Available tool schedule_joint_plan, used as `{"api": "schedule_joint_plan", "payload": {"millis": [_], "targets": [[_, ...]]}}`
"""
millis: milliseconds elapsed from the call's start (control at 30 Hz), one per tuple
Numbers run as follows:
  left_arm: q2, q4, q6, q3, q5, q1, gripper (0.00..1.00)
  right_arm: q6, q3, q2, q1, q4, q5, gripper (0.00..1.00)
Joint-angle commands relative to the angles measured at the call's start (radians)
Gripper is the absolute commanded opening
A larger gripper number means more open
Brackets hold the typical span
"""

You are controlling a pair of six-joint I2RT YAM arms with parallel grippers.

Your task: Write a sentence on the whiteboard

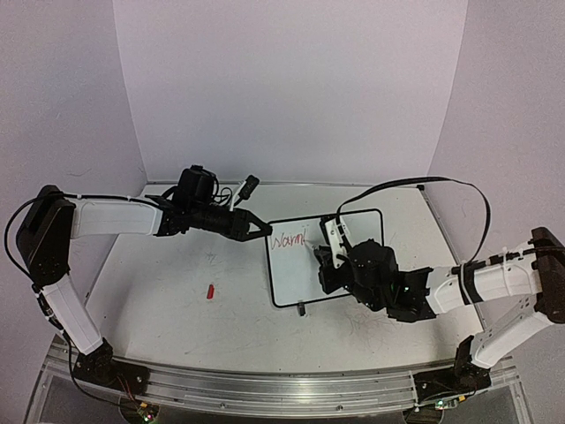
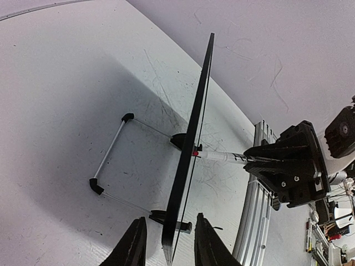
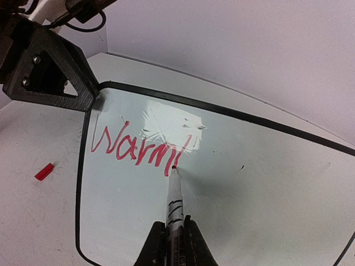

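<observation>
The white counter (image 1: 168, 309), scuffed and marked with faint scribbles, carries the whiteboard (image 1: 296, 287), which stands propped on its black clip feet (image 2: 178, 139) with a wire stand (image 2: 108, 152) behind. A small red cap (image 1: 211, 291) lies flat on the counter, apart from the board's left edge.

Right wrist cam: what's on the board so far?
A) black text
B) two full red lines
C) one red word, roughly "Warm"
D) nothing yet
C: the whiteboard carries only the red letters reading about "Warm" on a single line, and the tip of the marker held in the right gripper sits at the end of them.
</observation>
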Motion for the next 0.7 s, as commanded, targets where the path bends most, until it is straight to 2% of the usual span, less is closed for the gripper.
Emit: {"api": "schedule_joint_plan", "payload": {"millis": [0, 667], "targets": [[-0.041, 0.044, 0.013, 0.002, 0.019, 0.0, 0.3, 0.022, -0.011, -0.022, 0.001, -0.014, 0.013, 0.0], [-0.049, 0.046, 0.013, 0.0, 0.022, 0.0, 0.29, 0.034, -0.002, -0.046, 0.001, -0.041, 0.077, 0.0]]}}
